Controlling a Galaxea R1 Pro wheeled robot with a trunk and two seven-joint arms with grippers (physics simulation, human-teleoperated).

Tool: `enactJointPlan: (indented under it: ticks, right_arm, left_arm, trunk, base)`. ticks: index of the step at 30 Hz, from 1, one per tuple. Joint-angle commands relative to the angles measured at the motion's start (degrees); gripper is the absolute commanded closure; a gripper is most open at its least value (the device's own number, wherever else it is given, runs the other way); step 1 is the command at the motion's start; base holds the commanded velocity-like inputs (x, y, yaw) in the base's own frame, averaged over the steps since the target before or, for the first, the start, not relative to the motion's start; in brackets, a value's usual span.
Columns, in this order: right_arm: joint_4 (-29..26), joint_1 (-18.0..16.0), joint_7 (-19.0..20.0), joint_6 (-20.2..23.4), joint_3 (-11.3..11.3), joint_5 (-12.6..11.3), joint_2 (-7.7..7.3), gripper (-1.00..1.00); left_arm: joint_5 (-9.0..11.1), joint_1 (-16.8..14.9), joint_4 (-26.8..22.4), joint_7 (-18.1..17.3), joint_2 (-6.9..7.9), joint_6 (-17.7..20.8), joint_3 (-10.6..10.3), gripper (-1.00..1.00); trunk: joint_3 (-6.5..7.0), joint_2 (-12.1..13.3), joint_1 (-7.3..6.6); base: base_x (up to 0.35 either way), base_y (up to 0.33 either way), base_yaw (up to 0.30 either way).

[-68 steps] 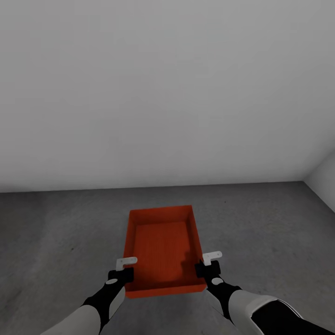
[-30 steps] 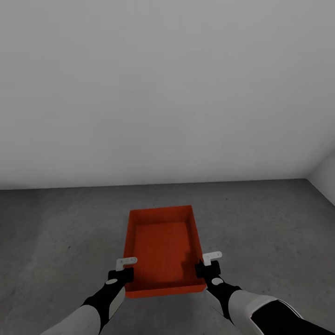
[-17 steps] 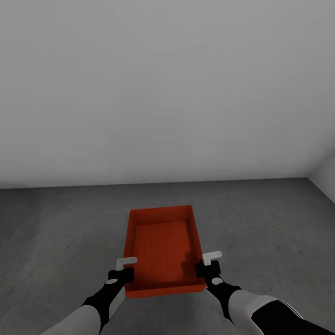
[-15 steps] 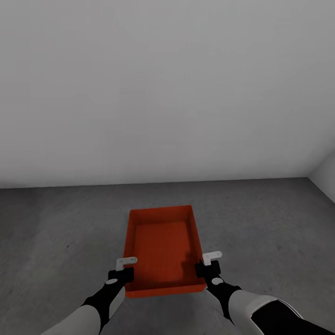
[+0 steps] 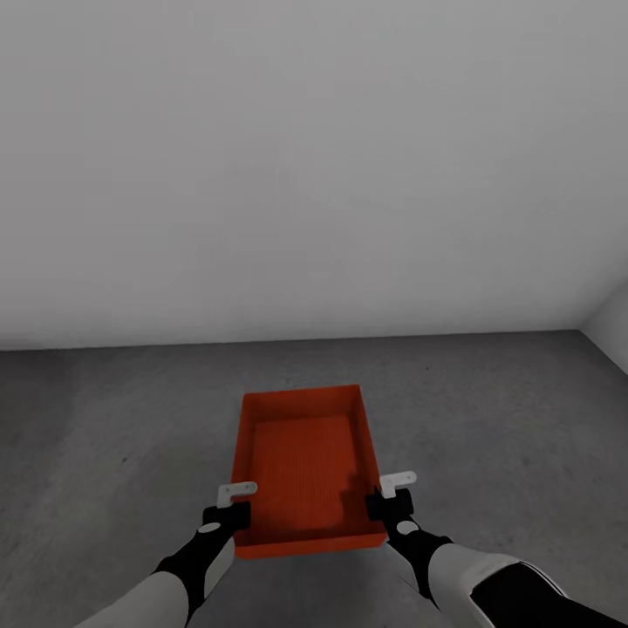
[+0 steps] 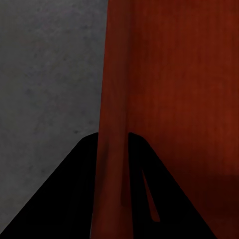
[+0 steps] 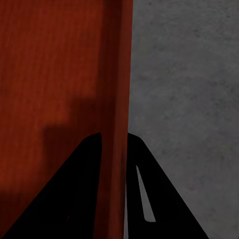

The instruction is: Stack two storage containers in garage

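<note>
One red-orange open-top storage container (image 5: 305, 467) hangs level in front of me over the dark grey concrete floor (image 5: 488, 419) of the garage. My left gripper (image 5: 234, 504) is shut on its left wall near the front corner. In the left wrist view the black fingers (image 6: 74, 199) pinch that wall (image 6: 113, 99) from both sides. My right gripper (image 5: 390, 495) is shut on the right wall near the front. The right wrist view has the fingers (image 7: 149, 199) clamped on the wall (image 7: 119, 74). The container is empty inside.
A plain white wall (image 5: 314, 174) stands ahead, meeting the floor just beyond the container. A second white wall (image 5: 610, 331) forms a corner at the far right. Bare concrete spreads to the left and right of the container.
The floor line and the specks on the concrete have shifted slightly, so the view has moved a little. The container and both grippers keep the same hold and pose.
</note>
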Motion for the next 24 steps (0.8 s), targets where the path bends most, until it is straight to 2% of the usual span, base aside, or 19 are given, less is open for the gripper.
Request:
enactJointPlan:
  ticks: [1, 24]
  right_arm:
    - [-3.9, -0.1, -0.2, -0.8, -3.1, -3.5, 0.05, 1.0]
    - [-3.9, -0.2, -0.2, -0.8, -3.1, -3.5, -0.03, 1.0]
  left_arm:
    - [-0.2, 0.0, 0.2, 2.0, 0.73, -0.2, 0.8, 1.0]
    - [-0.2, 0.0, 0.2, 2.0, 0.73, -0.2, 0.8, 1.0]
  trunk:
    - [-0.23, -0.4, 0.22]
    - [-4.36, -9.7, 5.27]
  base:
    - [0.0, 0.0, 0.0]
    - [0.0, 0.0, 0.0]
